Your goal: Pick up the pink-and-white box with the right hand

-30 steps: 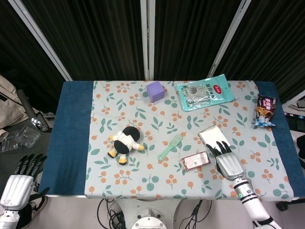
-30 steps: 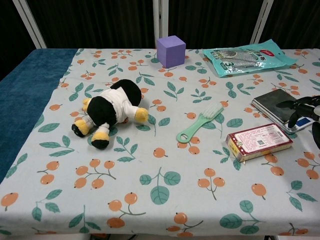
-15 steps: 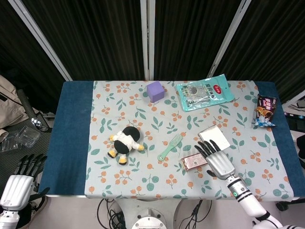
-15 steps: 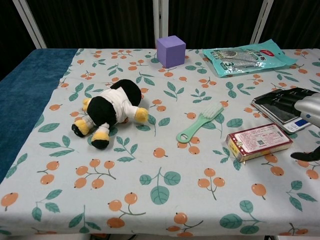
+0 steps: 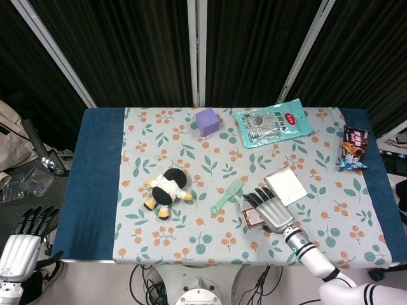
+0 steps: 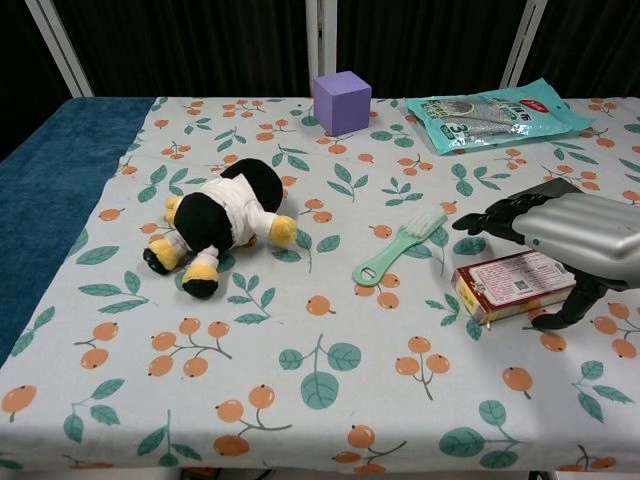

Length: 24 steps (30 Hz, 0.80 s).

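Right hand [image 6: 585, 235] over pink-and-white box [image 6: 515, 285], fingers [image 6: 490, 215] spread, grasping nothing; risk: box skids on worktop [image 6: 320, 400] (thumb low right).

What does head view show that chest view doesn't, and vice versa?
Head only: left hand off the table's near left corner, fingers apart, holding nothing; dark snack pack at the table's right edge; most of the silver scale.
Chest more fully: the box's side, and the thumb hanging clear of it on the near side.
Both: right hand over the box, plush, green brush, purple cube, teal pouch.
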Motion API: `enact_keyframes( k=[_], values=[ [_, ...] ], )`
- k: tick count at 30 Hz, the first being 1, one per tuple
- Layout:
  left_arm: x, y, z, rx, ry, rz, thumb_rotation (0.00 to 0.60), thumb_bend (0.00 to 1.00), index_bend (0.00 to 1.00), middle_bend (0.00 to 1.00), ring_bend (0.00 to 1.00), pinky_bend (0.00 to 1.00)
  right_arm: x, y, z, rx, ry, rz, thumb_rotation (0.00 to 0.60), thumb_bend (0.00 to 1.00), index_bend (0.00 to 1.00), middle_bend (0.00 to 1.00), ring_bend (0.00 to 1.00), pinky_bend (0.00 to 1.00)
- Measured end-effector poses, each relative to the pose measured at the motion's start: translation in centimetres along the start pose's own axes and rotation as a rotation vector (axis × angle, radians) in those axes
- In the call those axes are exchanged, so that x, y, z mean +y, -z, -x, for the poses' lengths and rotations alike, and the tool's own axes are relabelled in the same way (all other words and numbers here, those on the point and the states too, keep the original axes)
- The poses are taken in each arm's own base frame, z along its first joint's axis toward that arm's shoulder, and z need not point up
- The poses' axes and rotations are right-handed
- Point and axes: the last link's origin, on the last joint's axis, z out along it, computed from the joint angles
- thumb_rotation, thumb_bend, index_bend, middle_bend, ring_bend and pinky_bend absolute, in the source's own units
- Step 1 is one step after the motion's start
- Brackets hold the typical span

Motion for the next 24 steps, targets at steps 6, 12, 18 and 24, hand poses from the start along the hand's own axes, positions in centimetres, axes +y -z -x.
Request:
enact_keyframes(
  k=[6, 12, 18, 24],
  values=[
    [-0.2, 0.2, 0.1, 0.003, 0.006, -0.005, 0.600, 0.11, 0.10, 0.06, 0.00, 0.07, -0.7, -0.5, 0.2, 0.002, 0.008, -0.006, 0.600, 0.14, 0.26, 0.35, 0.28, 0.41],
    [-0.2, 0.3, 0.3, -0.002, 0.008, -0.003, 0.600, 0.11, 0.10, 0.06, 0.00, 0.07, -0.6, -0.3, 0.3, 0.014, 0.008, 0.006, 0.600, 0.20, 0.41, 0.45, 0.37, 0.50],
    [-0.2, 0.3, 0.1, 0.002, 0.007, -0.002, 0.600, 0.11, 0.10, 0.06, 0.00, 0.07, -0.2, 0.1, -0.8, 0.090, -0.014, 0.019, 0.600, 0.23, 0.46, 0.48, 0.39, 0.50],
    [0.0, 0.2, 0.2, -0.006, 0.005, 0.002, 0.600, 0.11, 0.10, 0.06, 0.00, 0.07, 2.2, 0.4, -3.2, 0.192, -0.064, 0.085, 0.600, 0.23, 0.46, 0.48, 0.39, 0.50]
  ],
)
